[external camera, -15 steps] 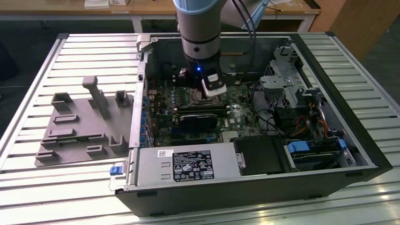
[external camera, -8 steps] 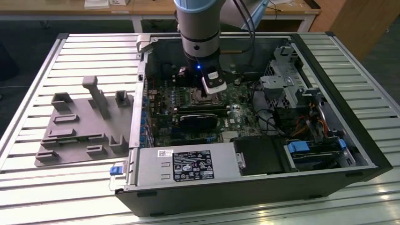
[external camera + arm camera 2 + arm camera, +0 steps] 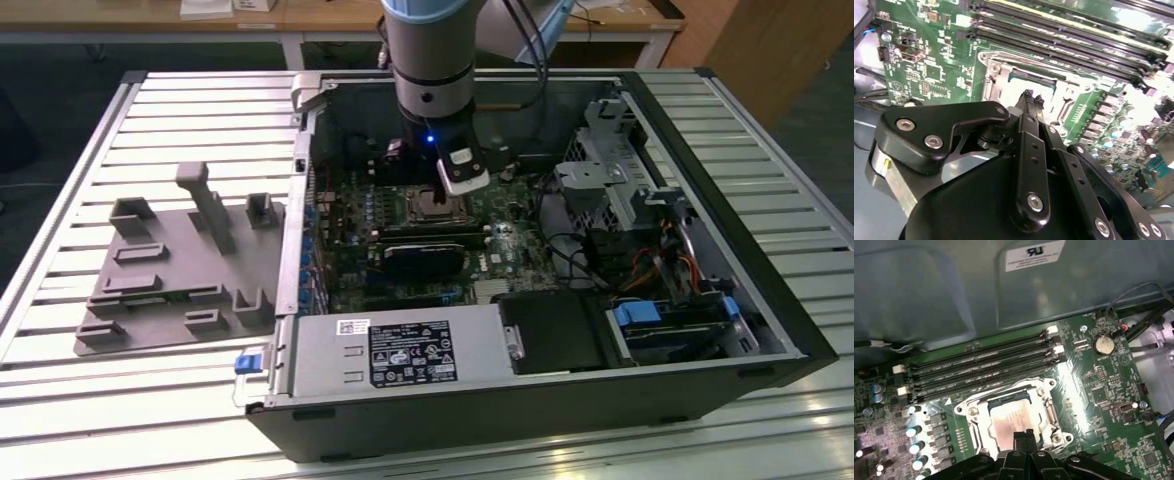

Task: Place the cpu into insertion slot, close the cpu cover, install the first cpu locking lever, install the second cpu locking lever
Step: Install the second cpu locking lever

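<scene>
The cpu [image 3: 1005, 421], a silvery-tan square, lies in the insertion slot [image 3: 1004, 401] on the green motherboard. The cpu cover [image 3: 968, 410], a silvery metal frame, lies flat around it. My gripper [image 3: 1024, 435] hangs just above the cpu's near edge with both black fingertips pressed together and nothing between them. In the second wrist view the shut gripper [image 3: 1029, 96] points at the cover [image 3: 991, 70], with the pale cpu top [image 3: 1015, 91] behind the tips. In the exterior view the gripper [image 3: 441, 197] stands over the socket [image 3: 434, 207] inside the open computer case.
Several black memory slots [image 3: 979, 365] run beside the socket, and a row of capacitors [image 3: 914, 432] lies on its other side. A black block [image 3: 427, 255], a power supply [image 3: 400, 355] and a drive cage [image 3: 601, 170] crowd the case. A grey fixture plate [image 3: 174, 270] lies at the exterior view's left.
</scene>
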Tool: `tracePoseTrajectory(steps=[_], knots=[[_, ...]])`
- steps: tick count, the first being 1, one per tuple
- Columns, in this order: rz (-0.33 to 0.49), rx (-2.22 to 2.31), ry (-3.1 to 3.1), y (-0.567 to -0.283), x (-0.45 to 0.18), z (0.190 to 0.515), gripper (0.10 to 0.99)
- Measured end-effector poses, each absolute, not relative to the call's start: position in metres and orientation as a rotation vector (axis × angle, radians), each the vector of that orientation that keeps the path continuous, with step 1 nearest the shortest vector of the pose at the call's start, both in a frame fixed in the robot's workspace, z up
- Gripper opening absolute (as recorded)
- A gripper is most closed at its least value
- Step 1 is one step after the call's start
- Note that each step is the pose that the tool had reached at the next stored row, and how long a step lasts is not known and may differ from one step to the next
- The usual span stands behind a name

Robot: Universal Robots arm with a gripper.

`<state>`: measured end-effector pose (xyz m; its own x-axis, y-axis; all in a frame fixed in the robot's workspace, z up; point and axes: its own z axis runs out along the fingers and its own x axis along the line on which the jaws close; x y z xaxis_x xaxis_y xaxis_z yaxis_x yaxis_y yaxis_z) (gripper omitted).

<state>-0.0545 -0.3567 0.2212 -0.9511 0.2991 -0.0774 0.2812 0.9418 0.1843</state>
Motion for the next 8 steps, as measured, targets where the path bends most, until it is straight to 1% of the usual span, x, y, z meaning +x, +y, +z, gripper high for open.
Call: tracePoseTrajectory(steps=[8], knots=[[0.261,0.448,2.994,-0.3560,-0.0521,0.2211,0.106]])
